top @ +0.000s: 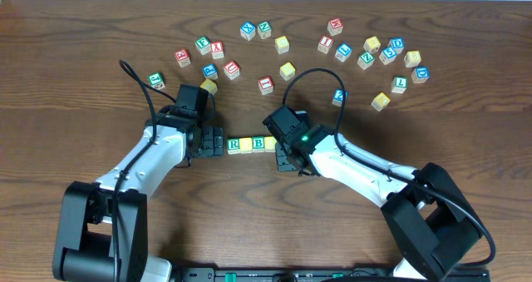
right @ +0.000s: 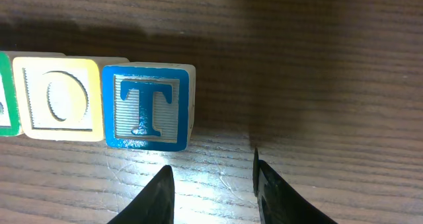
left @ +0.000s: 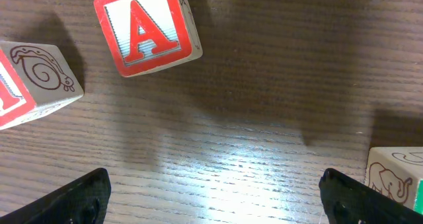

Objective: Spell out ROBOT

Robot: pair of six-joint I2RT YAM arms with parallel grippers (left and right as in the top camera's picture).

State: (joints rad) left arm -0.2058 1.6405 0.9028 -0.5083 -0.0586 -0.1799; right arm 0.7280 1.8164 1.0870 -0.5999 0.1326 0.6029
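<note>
Right fingers (right: 158, 197) fill the bottom of the wrist view, a little apart, with nothing but bare tabletop (right: 317, 65) between them, just short of the T cube (right: 147, 108). That gap looks barely wider than the cube, and I read it as deliberate: enough to leave the T cube free without nudging its neighbours. The T cube sits flat on the wood, blue letter up, pressed against the yellow O cube (right: 58, 98). Past that O, a sliver of green belongs to the B cube (right: 4, 92).

From overhead the line runs on away from the T cube: O, B, a second yellow cube (top: 247, 146) whose letter is too small to read, then the R cube (top: 234, 144) at the far end. The T cube itself hides under the right wrist there. That makes 5 cubes in 1 touching row, so by my reckoning ROBOT is spelled.

Left fingers (left: 79, 201) are spread wide and empty at the end of the row farthest from the T cube, just beside the R cube, probably parked to stay out of the way. A red A cube (left: 147, 29) lies ahead of them, a spare.

The next move calls for a straight retreat, since a sideways swing could clip the T cube.
</note>
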